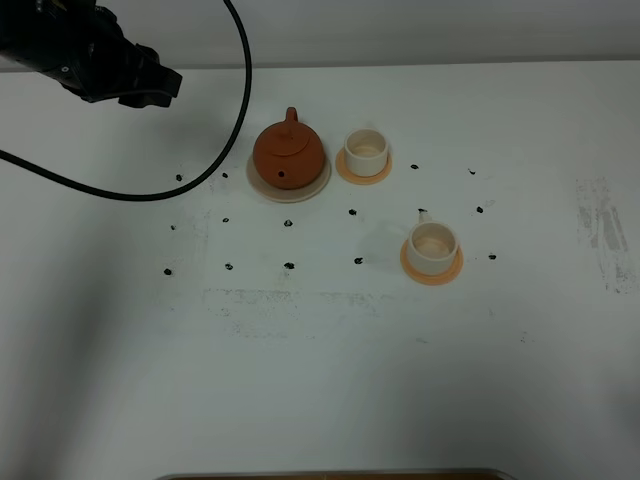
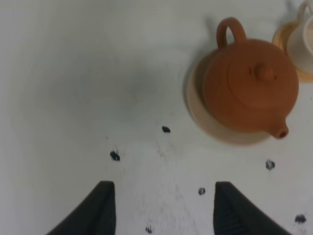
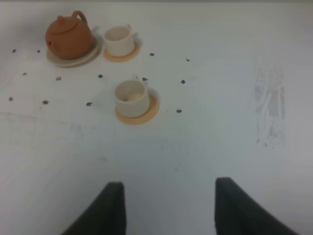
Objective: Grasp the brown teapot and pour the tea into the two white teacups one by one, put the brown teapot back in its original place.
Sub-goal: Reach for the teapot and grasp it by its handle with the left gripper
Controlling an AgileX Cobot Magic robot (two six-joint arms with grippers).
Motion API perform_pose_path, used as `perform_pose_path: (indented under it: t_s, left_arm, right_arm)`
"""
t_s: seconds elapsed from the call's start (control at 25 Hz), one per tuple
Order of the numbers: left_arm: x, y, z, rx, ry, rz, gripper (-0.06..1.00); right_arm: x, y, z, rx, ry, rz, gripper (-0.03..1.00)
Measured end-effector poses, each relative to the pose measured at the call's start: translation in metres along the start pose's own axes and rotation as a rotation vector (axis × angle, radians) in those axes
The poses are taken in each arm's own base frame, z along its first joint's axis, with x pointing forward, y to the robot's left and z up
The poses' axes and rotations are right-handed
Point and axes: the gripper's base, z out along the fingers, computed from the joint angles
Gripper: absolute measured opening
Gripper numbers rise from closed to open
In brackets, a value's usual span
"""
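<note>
The brown teapot (image 1: 288, 155) sits upright on its cream saucer (image 1: 288, 190), lid on, handle toward the table's far edge. One white teacup (image 1: 365, 151) stands just right of it on an orange coaster (image 1: 363, 172). The other white teacup (image 1: 432, 244) stands nearer and further right on its own coaster (image 1: 433, 268). My left gripper (image 2: 164, 215) is open and empty, hovering left of the teapot (image 2: 249, 90) and well apart from it. My right gripper (image 3: 168, 210) is open and empty too, well short of the nearer cup (image 3: 132, 97).
The left arm (image 1: 110, 65) and its black cable (image 1: 235, 120) hang over the table's far left corner, the cable arcing close to the teapot. Small black marks (image 1: 290, 266) dot the white tabletop (image 1: 320, 380). A scuffed grey patch (image 1: 605, 230) lies at the right.
</note>
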Motion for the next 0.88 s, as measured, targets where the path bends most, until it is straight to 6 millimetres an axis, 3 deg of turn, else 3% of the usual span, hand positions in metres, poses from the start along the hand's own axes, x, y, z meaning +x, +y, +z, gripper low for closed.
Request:
perform_pose_path:
  t_s: [0.24, 0.52, 0.72, 0.88]
  left_arm:
    - [-0.014, 0.0, 0.014, 0.044, 0.005, -0.07, 0.48]
    - [-0.031, -0.01, 0.009, 0.057, -0.04, -0.099, 0.48]
    - [-0.027, -0.014, 0.015, 0.07, 0.0, -0.095, 0.48]
    - [-0.018, -0.015, 0.032, 0.068, 0.077, -0.071, 0.48]
  right_arm:
    - [0.0, 0.0, 0.0, -0.004, -0.001, 0.002, 0.44]
    - [0.0, 0.001, 0.0, -0.006, -0.001, 0.003, 0.44]
    - [0.0, 0.001, 0.0, -0.006, -0.001, 0.003, 0.44]
    - [0.0, 0.001, 0.0, -0.007, -0.001, 0.004, 0.44]
